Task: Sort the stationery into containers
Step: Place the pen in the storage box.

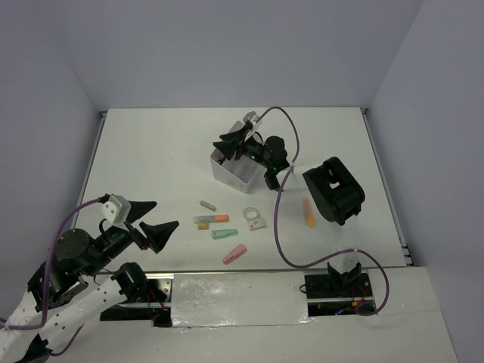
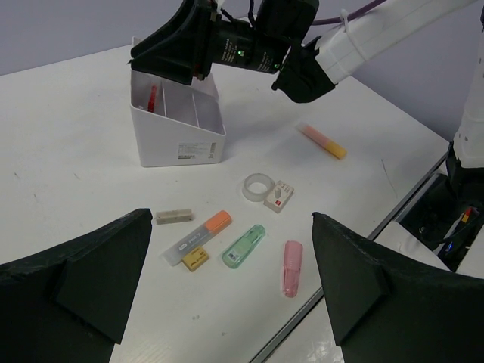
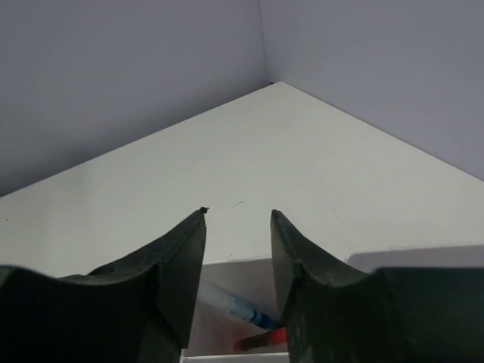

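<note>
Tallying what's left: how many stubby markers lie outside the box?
4: orange-capped, green and pink clustered near the front; a pink-yellow one apart, rightward. The box may hide others.

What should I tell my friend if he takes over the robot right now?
The left tool is open and empty, raised at the near left.
The right tool is open and empty, above the box.
Done: a red pen and a blue pen are in the box.
Left on the table: grey eraser, orange marker, yellow eraser, green marker, pink marker, tape roll with a white piece beside it, and a pink-yellow marker further right.
</note>
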Controlling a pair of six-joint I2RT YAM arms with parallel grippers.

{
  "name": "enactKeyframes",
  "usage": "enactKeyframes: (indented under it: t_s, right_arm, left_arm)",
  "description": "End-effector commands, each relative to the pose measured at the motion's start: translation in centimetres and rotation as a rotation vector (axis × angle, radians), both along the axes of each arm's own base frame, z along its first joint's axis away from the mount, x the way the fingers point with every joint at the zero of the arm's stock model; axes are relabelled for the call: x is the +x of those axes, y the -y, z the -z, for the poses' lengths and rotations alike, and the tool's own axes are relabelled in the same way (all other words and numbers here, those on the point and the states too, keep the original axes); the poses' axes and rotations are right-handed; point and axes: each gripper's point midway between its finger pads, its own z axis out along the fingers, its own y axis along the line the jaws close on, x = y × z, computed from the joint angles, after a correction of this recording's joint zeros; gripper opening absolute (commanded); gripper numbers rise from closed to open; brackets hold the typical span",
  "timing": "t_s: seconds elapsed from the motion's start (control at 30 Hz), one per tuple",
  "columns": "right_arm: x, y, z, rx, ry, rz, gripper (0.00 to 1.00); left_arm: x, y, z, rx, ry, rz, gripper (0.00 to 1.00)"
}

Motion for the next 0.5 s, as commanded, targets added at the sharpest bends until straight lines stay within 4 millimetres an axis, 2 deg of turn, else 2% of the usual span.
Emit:
enactKeyframes:
  t_s: [0.0,0.07,0.1,0.17,0.23,0.27,0.3,0.33,0.37,0.43,0.47]
  right_arm:
    - [0.0,0.2,-4.7,0.025,0.077,0.0,0.52]
    - [-0.2,0.5,-6.0,0.026,0.069,0.013,0.55]
    - [-0.5,0.6,-7.1,0.012,0.049,0.017,0.61]
    - [-0.5,1.1,-8.3,0.0,0.032,0.063,0.63]
    - [-1.6,2.0,-9.6,-0.034,-0.009,0.078,0.63]
    - [-2.0,2.5,-9.6,-0.044,-0.042,0.098,0.64]
    - [-3.4,3.2,-10.3,-0.073,-0.085,0.091,0.65]
    - [-4.2,3.5,-9.8,-0.111,-0.136,0.096,0.65]
    - [-5.6,4.5,-8.5,-0.185,-0.254,0.152,0.65]
    - [-8.1,4.7,-6.4,-0.265,-0.356,0.151,0.65]
    - [-9.5,6.0,-4.1,-0.351,-0.459,0.251,0.63]
  left_arm:
    - [-0.1,0.4,-1.4,-0.026,0.061,0.026,0.99]
    - [0.0,0.4,-1.4,-0.024,0.059,0.02,0.99]
    - [0.0,0.4,-1.4,-0.025,0.06,0.022,0.99]
    - [0.0,0.4,-1.3,-0.022,0.058,0.019,0.99]
    - [0.1,0.4,-1.3,-0.021,0.054,0.016,0.99]
    - [0.3,0.2,-1.3,-0.019,0.05,0.001,0.99]
    - [0.5,0.1,-1.2,-0.018,0.047,-0.012,0.99]
    - [0.6,-0.1,-1.1,-0.018,0.041,-0.028,0.99]
    - [1.1,-0.7,-1.1,-0.021,0.03,-0.071,0.99]
    - [1.8,-1.7,-0.8,-0.019,0.011,-0.143,0.99]
    - [2.7,-3.0,-0.3,-0.008,-0.008,-0.24,0.99]
